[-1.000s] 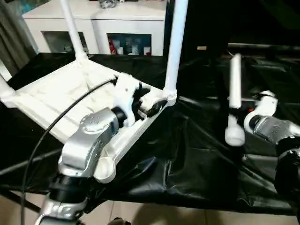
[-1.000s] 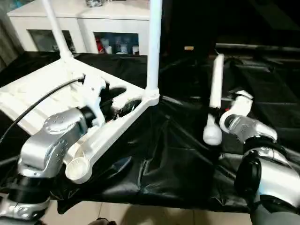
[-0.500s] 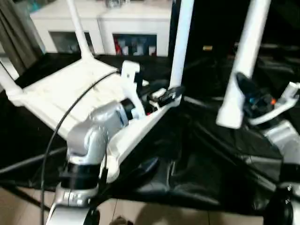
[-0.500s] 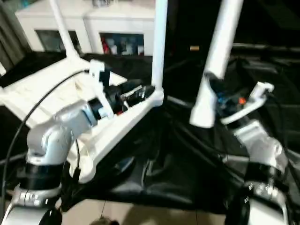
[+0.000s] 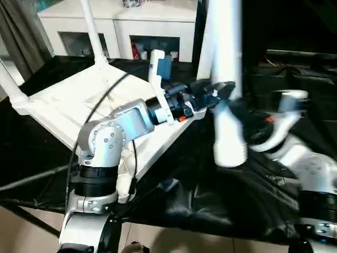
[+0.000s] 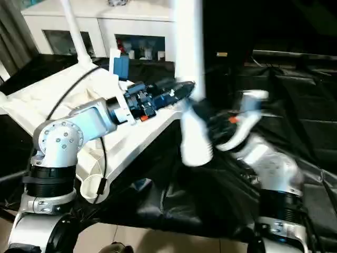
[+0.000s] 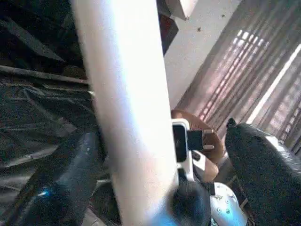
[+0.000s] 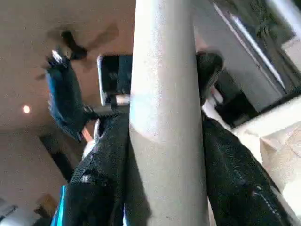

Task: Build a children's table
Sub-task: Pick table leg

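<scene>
1. The children's table [image 5: 63, 105] is all white plastic. It lies upside down on a black sheet [image 5: 210, 190], w/ its ribbed, rimmed underside facing up.
2. The black sheet looks shiny and crinkly, w/ lots of folds.
3. Round thin legs stand up from the table's corners. One is at the far corner [image 5: 90, 31], one is at the left edge [image 5: 11, 87], and one at the near right corner [image 5: 204, 47] is partly behind the loose leg.
4. The near corner socket [image 6: 87, 185] is a round open cup w/ no leg in it.
5. The loose leg [image 5: 227, 89] is a smooth white tube, fat and rounded at its low end. It stands nearly upright in the air, in front of the table's right corner.
6. The right gripper [image 8: 162, 155] has two black, bumpy fingers. They are closed partway on the loose leg, one on each side, so it holds the leg.
7. The left gripper [image 5: 213, 95] reaches across the table to the loose leg. Its black fingers [image 7: 263, 165] are spread wide, w/ the leg between them. One finger is well apart from the leg. I can't tell if the other one touches it.
8. Both forearms are silver metal, w/ round joints. A black cable [image 5: 102, 103] runs over the left one.
9. Behind the table stands a white cabinet [image 5: 126, 26] w/ glass doors & small colored things inside.
</scene>
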Motion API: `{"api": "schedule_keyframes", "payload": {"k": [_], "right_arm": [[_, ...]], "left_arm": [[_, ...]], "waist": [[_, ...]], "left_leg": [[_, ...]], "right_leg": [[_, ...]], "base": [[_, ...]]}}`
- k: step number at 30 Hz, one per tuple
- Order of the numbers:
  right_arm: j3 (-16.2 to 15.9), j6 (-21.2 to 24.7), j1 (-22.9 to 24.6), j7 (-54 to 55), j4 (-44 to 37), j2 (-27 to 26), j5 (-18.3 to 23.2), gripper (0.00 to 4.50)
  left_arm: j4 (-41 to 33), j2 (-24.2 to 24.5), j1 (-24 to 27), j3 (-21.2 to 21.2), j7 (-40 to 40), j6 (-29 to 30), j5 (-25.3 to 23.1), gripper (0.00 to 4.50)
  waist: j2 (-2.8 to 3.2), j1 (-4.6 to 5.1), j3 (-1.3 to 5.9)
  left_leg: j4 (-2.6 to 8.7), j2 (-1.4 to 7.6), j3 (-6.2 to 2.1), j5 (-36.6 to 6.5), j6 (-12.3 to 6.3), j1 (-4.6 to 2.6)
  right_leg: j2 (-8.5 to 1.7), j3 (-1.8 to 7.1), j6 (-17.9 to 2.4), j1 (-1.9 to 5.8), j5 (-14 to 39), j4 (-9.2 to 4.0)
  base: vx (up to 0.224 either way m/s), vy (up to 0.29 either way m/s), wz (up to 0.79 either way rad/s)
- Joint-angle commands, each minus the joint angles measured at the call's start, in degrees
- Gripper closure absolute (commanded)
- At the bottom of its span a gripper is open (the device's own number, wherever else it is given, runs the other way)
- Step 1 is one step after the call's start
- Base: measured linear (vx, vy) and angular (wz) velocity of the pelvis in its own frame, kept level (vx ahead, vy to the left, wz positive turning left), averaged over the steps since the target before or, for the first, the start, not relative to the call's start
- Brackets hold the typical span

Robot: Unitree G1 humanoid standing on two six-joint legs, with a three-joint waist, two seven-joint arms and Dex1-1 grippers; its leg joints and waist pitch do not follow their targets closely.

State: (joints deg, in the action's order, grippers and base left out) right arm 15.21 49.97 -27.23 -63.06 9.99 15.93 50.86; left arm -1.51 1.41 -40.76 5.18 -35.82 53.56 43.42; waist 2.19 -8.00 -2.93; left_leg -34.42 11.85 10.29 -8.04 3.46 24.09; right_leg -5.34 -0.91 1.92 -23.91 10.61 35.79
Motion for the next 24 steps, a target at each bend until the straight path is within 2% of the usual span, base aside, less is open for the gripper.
{"api": "schedule_keyframes", "payload": {"k": [1, 2, 3, 5, 6, 7, 9, 10, 11, 12, 13, 14, 15, 19, 20, 21, 23, 24], "right_arm": [[-1.90, -1.02, -0.65, 0.26, -0.51, 0.22, -2.43, 2.68], [-2.34, -1.57, -0.71, 0.44, -0.46, 0.20, -3.01, 2.68], [-4.43, -4.17, -1.17, 1.95, -0.29, -0.14, -5.71, 2.68], [-5.44, -5.54, -1.44, 2.78, -0.20, -0.34, -7.11, 2.68], [-6.66, -7.68, -2.05, 4.67, 0.23, -0.93, -9.42, 2.68], [-8.24, -10.87, -3.12, 8.52, 1.32, -2.19, -13.25, 2.68], [-8.75, -12.15, -3.71, 10.51, 2.03, -2.88, -14.78, 2.68], [-8.86, -12.45, -3.87, 11.05, 2.22, -3.08, -15.14, 2.68], [-9.79, -14.29, -4.74, 14.31, 2.84, -4.63, -17.30, 2.68], [-10.29, -14.87, -4.85, 15.03, 2.75, -5.04, -18.09, 2.68], [-10.65, -15.29, -4.94, 15.55, 2.69, -5.33, -18.66, 2.68], [-11.25, -15.91, -5.00, 16.19, 2.51, -5.73, -19.52, 2.68], [-12.12, -16.88, -5.14, 18.07, 2.34, -6.74, -20.86, 2.68], [-13.02, -18.19, -5.27, 21.48, 1.07, -9.50, -21.86, 2.68], [-13.09, -18.36, -5.31, 21.75, 1.05, -9.68, -21.99, 2.68], [-13.25, -18.97, -5.44, 22.68, 1.11, -10.11, -22.53, 2.68], [-13.28, -19.47, -5.56, 23.50, 1.26, -10.51, -22.99, 2.68], [-13.27, -20.06, -5.90, 24.56, 1.57, -11.15, -23.40, 2.68]], "left_arm": [[-1.08, -0.72, 0.40, 0.23, 1.61, 0.52, 0.98, 0.00], [-1.25, -0.84, 0.46, 0.39, 1.86, 0.65, 1.26, 0.00], [-2.21, -1.00, 0.61, 0.93, 2.85, 1.58, 2.37, 0.00], [-2.59, -1.01, 0.67, 1.07, 3.41, 1.94, 2.58, 0.00], [-2.83, -1.52, 0.65, 1.74, 5.35, 2.42, 2.64, 0.00], [-2.61, -2.56, 0.36, 2.95, 9.06, 2.32, 1.75, 0.29], [-2.35, -3.09, 0.15, 3.62, 11.10, 2.33, 1.22, 0.36], [-2.27, -3.24, 0.09, 3.83, 11.71, 2.36, 1.07, 0.36], [-1.70, -4.48, -0.33, 5.42, 16.71, 2.16, -0.49, 0.48], [-1.54, -4.93, -0.43, 5.91, 18.39, 1.99, -1.02, 0.61], [-1.41, -5.25, -0.50, 6.27, 19.63, 1.87, -1.41, 0.72], [-1.25, -5.72, -0.59, 6.75, 21.41, 1.64, -1.97, 0.76], [-0.68, -6.76, -0.81, 7.64, 24.48, 0.28, -2.91, 0.77], [1.17, -8.46, -2.14, 9.74, 30.35, -2.18, -4.60, 1.18], [1.33, -8.52, -2.30, 9.84, 30.85, -2.33, -4.82, 1.21], [1.71, -8.66, -2.69, 10.05, 31.92, -2.64, -5.23, 1.44], [1.88, -8.96, -2.96, 10.34, 33.05, -2.71, -5.45, 1.56], [2.16, -9.29, -3.19, 10.44, 34.12, -2.68, -5.91, 1.61]], "waist": [[-1.76, 0.05, 4.34], [-1.80, -0.09, 4.39], [-1.64, -0.18, 4.44], [-1.87, 0.03, 4.36], [-1.75, -0.08, 4.37], [-1.68, 0.05, 4.25], [-1.66, 0.23, 4.19], [-1.40, 0.17, 4.18], [-1.04, 0.02, 4.24], [-1.12, 0.23, 4.13], [-0.92, 0.17, 4.16], [-1.09, 0.07, 4.21], [-0.55, -0.06, 4.27], [-0.68, 0.09, 4.45], [-0.09, 0.29, 4.51], [-0.33, 0.29, 4.59], [-0.23, 0.27, 4.55], [0.04, 0.30, 4.54]], "left_leg": [[3.98, 0.21, 0.23, -11.06, 0.18, -1.72], [3.91, 0.19, 0.23, -10.44, 0.21, -1.64], [3.86, 0.20, 0.25, -10.03, 0.10, -1.71], [3.85, 0.10, 0.27, -9.64, 0.23, -1.58], [3.82, 0.10, 0.29, -9.76, 0.16, -1.67], [3.91, 0.16, 0.24, -10.40, 0.46, -1.62], [4.01, 0.17, 0.15, -11.57, 1.11, -1.65], [4.05, 0.20, 0.16, -12.48, 1.19, -1.80], [4.11, 0.18, 0.03, -12.66, 1.50, -1.81], [4.19, 0.24, 0.03, -13.07, 1.69, -1.76], [4.21, 0.17, -0.07, -13.44, 1.84, -1.78], [4.22, 0.18, -0.10, -13.67, 2.01, -1.87], [4.27, 0.12, -0.22, -13.64, 2.08, -1.87], [4.39, 0.07, -0.32, -12.84, 2.33, -1.73], [4.40, 0.09, -0.41, -13.07, 2.44, -1.82], [4.28, 0.00, -0.37, -12.84, 2.36, -1.83], [4.27, -0.01, -0.34, -12.48, 2.29, -1.79], [4.26, -0.04, -0.35, -12.69, 2.31, -1.81]], "right_leg": [[-1.28, 0.30, -9.26, 2.32, 12.73, -4.74], [-1.35, 0.28, -9.38, 2.43, 11.60, -4.54], [-1.42, 0.31, -9.54, 2.42, 10.88, -4.47], [-1.31, 0.27, -9.71, 2.51, 10.09, -4.41], [-1.32, 0.29, -9.71, 2.48, 10.23, -4.42], [-1.35, 0.30, -9.63, 2.39, 10.95, -4.48], [-1.39, 0.29, -9.25, 2.39, 12.07, -4.64], [-1.35, 0.37, -8.81, 2.29, 13.11, -4.77], [-1.33, 0.34, -8.49, 2.31, 13.21, -4.67], [-1.23, 0.37, -8.41, 2.16, 13.14, -4.79], [-1.25, 0.32, -8.23, 2.23, 13.23, -4.79], [-1.18, 0.32, -7.74, 2.23, 12.74, -4.91], [-1.18, 0.30, -7.67, 2.28, 12.52, -4.78], [-0.98, 0.14, -7.81, 2.52, 8.46, -4.68], [-0.84, 0.12, -7.68, 2.44, 7.59, -4.73], [-0.87, 0.08, -7.84, 2.58, 6.92, -4.65], [-0.86, 0.10, -8.35, 2.58, 5.61, -4.55], [-0.85, 0.10, -8.41, 2.58, 5.67, -4.54]], "base": [[0.000, 0.000, 0.00], [0.000, 0.000, 0.00], [0.000, 0.000, 0.00], [0.000, 0.000, 0.00], [0.000, 0.000, 0.00], [0.000, 0.000, 0.00], [0.000, 0.000, 0.00], [0.000, 0.000, 0.00], [0.000, 0.000, 0.00], [0.000, 0.000, 0.00], [0.000, 0.000, 0.00], [0.000, 0.000, 0.00], [0.000, 0.000, 0.00], [0.000, 0.000, 0.00], [0.000, 0.000, 0.00], [0.000, 0.000, 0.00], [0.000, 0.000, 0.00], [0.000, 0.000, 0.00]]}}
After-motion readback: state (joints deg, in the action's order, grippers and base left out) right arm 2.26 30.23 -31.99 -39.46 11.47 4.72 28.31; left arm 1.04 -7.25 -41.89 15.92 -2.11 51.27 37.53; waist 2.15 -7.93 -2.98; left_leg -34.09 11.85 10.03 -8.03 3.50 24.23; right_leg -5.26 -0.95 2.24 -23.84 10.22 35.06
